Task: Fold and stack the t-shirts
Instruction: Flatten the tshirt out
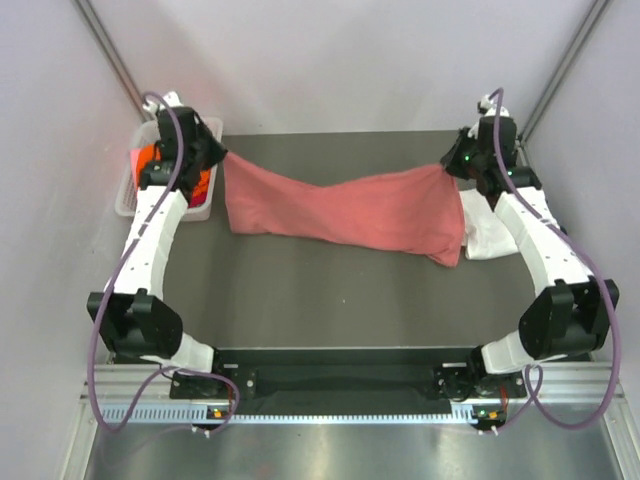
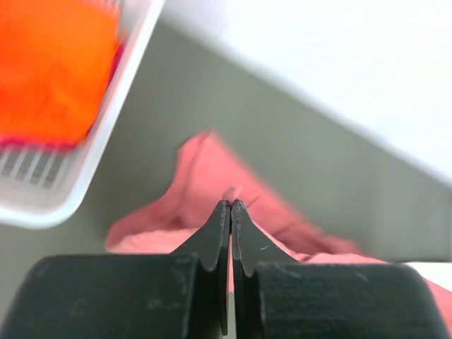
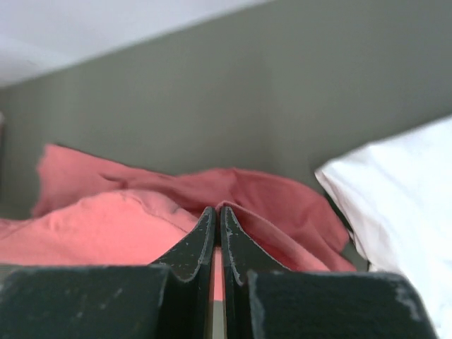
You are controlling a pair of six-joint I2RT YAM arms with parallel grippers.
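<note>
The dark counter (image 1: 330,290) carries the work, and the pink-red t-shirt (image 1: 340,210) is strung across its far half. It sags in the middle and its lower edge drapes onto the surface. A white t-shirt (image 1: 485,235) lies folded flat at the far right, just beside and partly under the pink-red one's right end. The orange t-shirt (image 2: 56,70) sits bunched in the white mesh basket (image 1: 128,195) at the far left.

The left tool (image 2: 231,205) is pinched tight on the left end of the pink-red t-shirt, with cloth showing in the slit between its jaws. The right tool (image 3: 217,210) is clamped the same way on the right end.

The step in hand looks like spreading the next shirt before its fold. The white one is already folded. The next move probably calls for both arms to draw apart evenly and lower together, so the twisted middle flattens onto the counter without dragging the white one along.

Count: at least four t-shirts, one basket, two tools.
</note>
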